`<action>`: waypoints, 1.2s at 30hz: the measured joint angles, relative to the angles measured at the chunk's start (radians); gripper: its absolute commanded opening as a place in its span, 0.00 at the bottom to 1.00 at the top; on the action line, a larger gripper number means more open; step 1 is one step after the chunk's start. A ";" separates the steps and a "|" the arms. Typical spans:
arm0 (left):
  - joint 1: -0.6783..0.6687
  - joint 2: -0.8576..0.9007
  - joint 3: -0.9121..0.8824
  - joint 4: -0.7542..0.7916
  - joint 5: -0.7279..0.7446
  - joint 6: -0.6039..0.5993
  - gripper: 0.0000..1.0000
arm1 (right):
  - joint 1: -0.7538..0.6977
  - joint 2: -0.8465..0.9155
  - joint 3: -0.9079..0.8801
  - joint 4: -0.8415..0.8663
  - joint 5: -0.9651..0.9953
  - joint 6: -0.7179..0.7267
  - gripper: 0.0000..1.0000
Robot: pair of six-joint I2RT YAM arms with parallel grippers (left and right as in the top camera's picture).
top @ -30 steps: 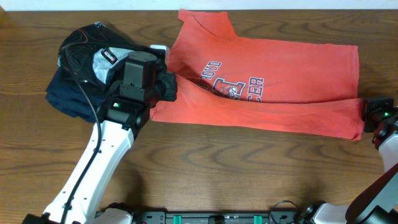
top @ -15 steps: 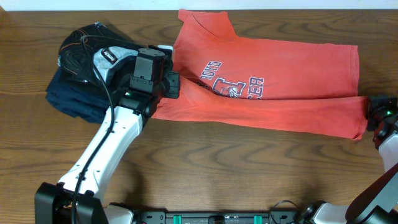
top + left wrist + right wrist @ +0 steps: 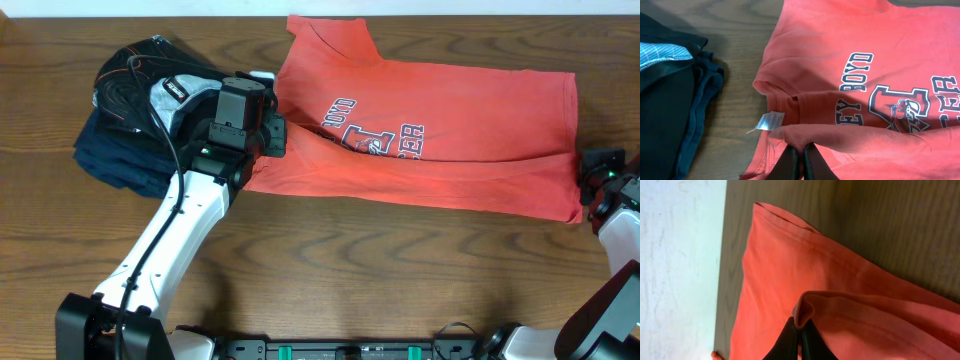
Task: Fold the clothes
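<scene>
The T-shirt (image 3: 480,110) has shifted back slightly, left tool (image 3: 799,147) and right tool (image 3: 800,324) both clamping its fold.

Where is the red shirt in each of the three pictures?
Overhead: the shirt lies spread across the upper middle and right.
Left wrist: the shirt fills the right side, with its lettering showing.
Right wrist: the shirt fills the lower middle and right.
Shared landmark: the brown wooden table lies under it in every view.
</scene>
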 measured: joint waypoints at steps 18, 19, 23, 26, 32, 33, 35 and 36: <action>0.015 0.000 0.000 -0.008 -0.008 0.000 0.06 | -0.016 0.000 0.001 -0.116 0.098 -0.027 0.03; 0.020 0.000 0.000 -0.008 -0.008 0.000 0.06 | -0.020 0.000 0.001 -0.119 0.101 -0.028 0.03; 0.034 0.000 0.000 -0.008 -0.008 0.000 0.06 | -0.045 0.000 0.001 -0.158 0.109 -0.031 0.04; 0.035 0.000 0.000 -0.008 -0.008 0.000 0.06 | -0.052 0.000 0.001 -0.161 0.113 -0.042 0.07; 0.034 0.000 0.000 -0.007 -0.009 0.000 0.06 | -0.052 0.000 0.002 -0.103 0.106 -0.065 0.08; 0.035 0.000 0.000 -0.007 -0.012 0.000 0.06 | -0.052 0.000 0.003 -0.097 0.104 -0.068 0.08; 0.035 0.000 0.000 -0.006 -0.018 0.000 0.06 | -0.052 0.000 0.004 -0.092 0.102 -0.072 0.08; 0.035 0.000 0.000 -0.005 -0.020 0.000 0.06 | -0.052 0.000 0.004 -0.093 0.100 -0.073 0.07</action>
